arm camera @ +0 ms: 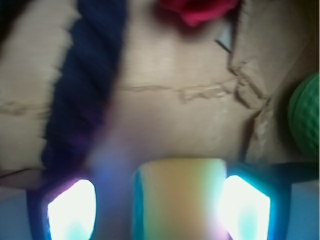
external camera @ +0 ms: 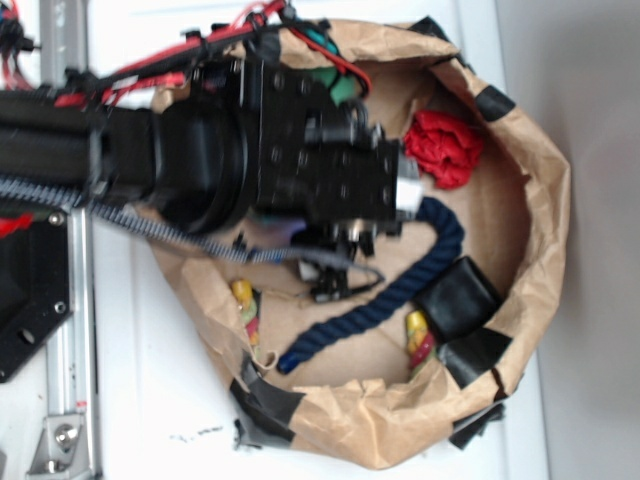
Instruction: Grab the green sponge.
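The green sponge point(arm camera: 306, 117) shows as a rounded, dimpled green shape at the right edge of the wrist view, resting on brown paper. In the exterior view a green patch point(external camera: 343, 86) that looks like the same sponge peeks out beside the black arm, mostly hidden. My gripper point(arm camera: 159, 202) is low over the paper floor, and its two bright fingers point(arm camera: 72, 207) stand apart. A pale yellow sponge point(arm camera: 180, 185) lies between them, close to the right finger with a gap on the left. The green sponge is off to the gripper's right, outside the fingers.
A thick navy rope point(arm camera: 85, 85) point(external camera: 400, 285) runs past the left finger. A red crumpled cloth point(arm camera: 200, 10) point(external camera: 445, 148) lies ahead. A black block point(external camera: 458, 297) and small yellow-red toys point(external camera: 420, 335) sit near the crumpled brown paper wall point(external camera: 545, 200) that rings the area.
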Controlling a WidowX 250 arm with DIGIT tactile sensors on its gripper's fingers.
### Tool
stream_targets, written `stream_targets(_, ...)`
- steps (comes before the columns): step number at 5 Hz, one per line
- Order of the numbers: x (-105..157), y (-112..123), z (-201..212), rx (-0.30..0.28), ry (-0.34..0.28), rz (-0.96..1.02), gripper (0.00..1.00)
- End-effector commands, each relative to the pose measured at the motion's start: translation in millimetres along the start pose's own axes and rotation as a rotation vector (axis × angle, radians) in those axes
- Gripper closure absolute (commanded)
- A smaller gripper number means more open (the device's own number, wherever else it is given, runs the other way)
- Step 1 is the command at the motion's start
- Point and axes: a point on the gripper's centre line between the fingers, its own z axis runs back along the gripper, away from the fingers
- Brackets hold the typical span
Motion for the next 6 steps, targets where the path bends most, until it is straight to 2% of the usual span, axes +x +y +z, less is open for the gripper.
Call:
stream_targets(1,13,11,-22,-0.021,0.027,0.018,1.0)
stream_targets(3,2,16,7,-0.072,-0.01,-0.02,1.0)
stream_targets(4,-9,8,55,-0.07,-0.092,-0.067,1.0)
stream_targets(5,-19,-1,105,-0.096,-0.127,-0.148,1.0)
stream_targets(6,-28,-4,135,-0.133,-0.182,-0.161,1.0)
